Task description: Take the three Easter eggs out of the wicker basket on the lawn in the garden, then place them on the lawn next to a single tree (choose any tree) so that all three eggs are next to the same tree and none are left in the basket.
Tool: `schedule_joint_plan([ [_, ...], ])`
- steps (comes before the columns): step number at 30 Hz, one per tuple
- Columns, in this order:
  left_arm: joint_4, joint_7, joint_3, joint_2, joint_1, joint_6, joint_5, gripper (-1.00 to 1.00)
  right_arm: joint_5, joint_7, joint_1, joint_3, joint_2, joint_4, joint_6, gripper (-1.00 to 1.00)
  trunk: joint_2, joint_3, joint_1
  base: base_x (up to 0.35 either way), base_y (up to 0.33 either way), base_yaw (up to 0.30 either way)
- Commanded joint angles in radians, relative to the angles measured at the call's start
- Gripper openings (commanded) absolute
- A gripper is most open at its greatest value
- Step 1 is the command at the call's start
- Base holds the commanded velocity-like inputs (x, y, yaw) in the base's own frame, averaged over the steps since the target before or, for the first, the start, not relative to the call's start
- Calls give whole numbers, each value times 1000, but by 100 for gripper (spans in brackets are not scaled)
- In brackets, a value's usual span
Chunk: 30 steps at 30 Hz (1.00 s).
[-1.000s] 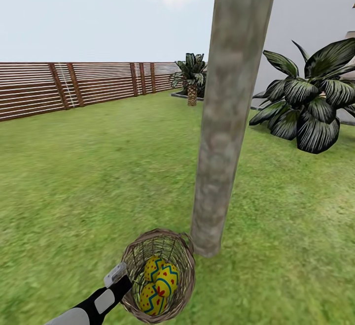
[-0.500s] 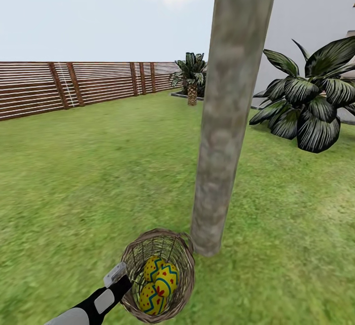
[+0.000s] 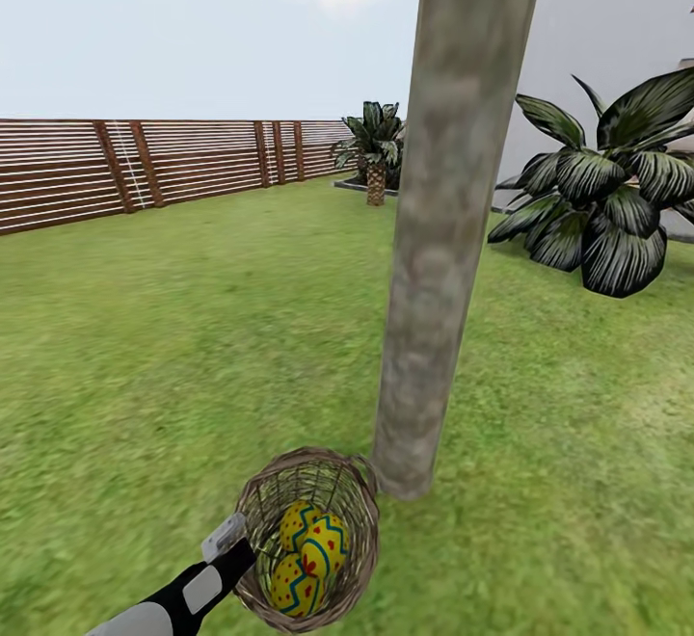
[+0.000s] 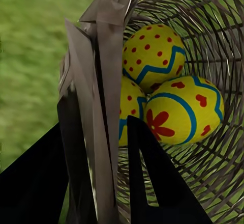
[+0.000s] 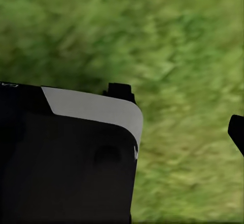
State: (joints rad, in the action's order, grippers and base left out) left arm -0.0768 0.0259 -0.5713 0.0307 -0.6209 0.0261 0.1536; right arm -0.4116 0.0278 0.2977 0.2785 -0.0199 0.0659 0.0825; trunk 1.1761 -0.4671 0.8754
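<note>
Your left gripper (image 4: 109, 183) clamps the rim of the wicker basket (image 3: 359, 499), one finger (image 4: 152, 183) inside the weave and one outside. The basket hangs above the lawn (image 3: 193, 347) near the foot of the tree (image 3: 439, 231). Open grass spreads wide toward the fence (image 3: 145, 169) and toward the striped plant (image 3: 602, 207). All three Easter eggs (image 3: 306, 554) lie bunched in the basket, yellow with blue zigzags and red marks. You cannot tell your right gripper's (image 5: 178, 117) state; it hangs over grass
</note>
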Motion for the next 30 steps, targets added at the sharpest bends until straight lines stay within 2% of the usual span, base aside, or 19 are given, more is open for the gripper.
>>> schedule_joint_plan([
  [1, -1, 3, 0, -1, 0, 3, 13, -100, -9, 3, 1, 8, 0, 5, 8, 100, 8, -4, 4, 0, 0, 0],
  [13, 0, 3, 1, 2, 0, 2, 13, -100, -7, 3, 0, 8, 6, 3, 8, 100, 92, -42, 50, 0, 0, 0],
  [30, -1, 3, 1, 4, 0, 1, 12, -100, -10, 3, 0, 8, 0, 2, 8, 100, 211, -95, 115, 0, 0, 0],
])
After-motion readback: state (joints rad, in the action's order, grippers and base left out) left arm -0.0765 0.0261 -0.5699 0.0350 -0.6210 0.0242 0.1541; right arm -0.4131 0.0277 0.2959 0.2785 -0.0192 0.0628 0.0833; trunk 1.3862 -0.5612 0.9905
